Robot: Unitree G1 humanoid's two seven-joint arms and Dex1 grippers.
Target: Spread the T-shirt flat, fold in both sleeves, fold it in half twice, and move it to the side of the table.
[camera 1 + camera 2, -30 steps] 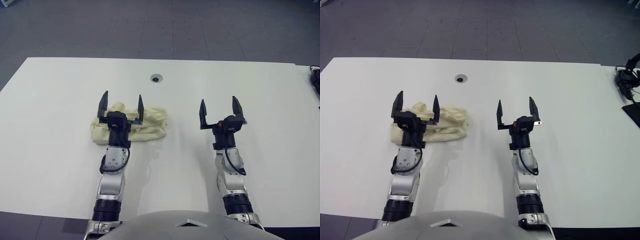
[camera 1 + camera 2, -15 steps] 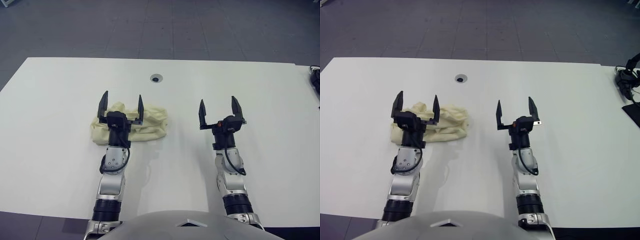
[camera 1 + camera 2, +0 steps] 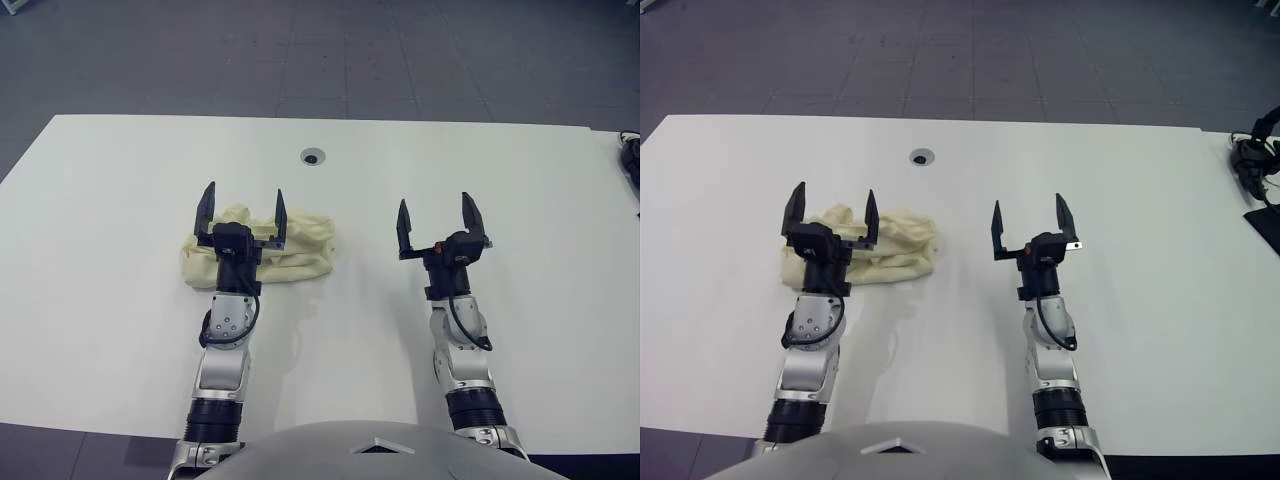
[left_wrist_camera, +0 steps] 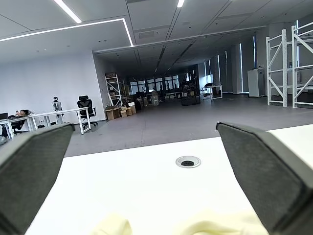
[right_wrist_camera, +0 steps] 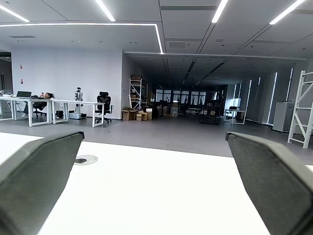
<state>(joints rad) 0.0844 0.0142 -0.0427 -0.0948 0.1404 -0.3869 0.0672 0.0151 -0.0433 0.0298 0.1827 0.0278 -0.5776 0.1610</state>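
T-shirt [image 3: 305,248] is lying bunched on the table [image 3: 110,180] at my left gripper [image 3: 243,200], nothing is shifting since a moment ago, and I am holding it and my right gripper [image 3: 434,208] wide open, so spreading is still waiting

The left gripper [image 3: 244,198] and its wrist cover the middle of the crumpled T-shirt [image 3: 305,250]. The heap's own folds bury the sleeves and collar, so none of them can be made out. In the left wrist view the cloth is cut off by the picture's edge, as are both fingers [image 4: 266,171]. The right gripper [image 3: 434,202] has its fingers cropped likewise in its own wrist view. A dark cabled object [image 3: 1252,160] at the right edge of the table [image 3: 1160,180] runs out of frame, and what it is cannot be told.
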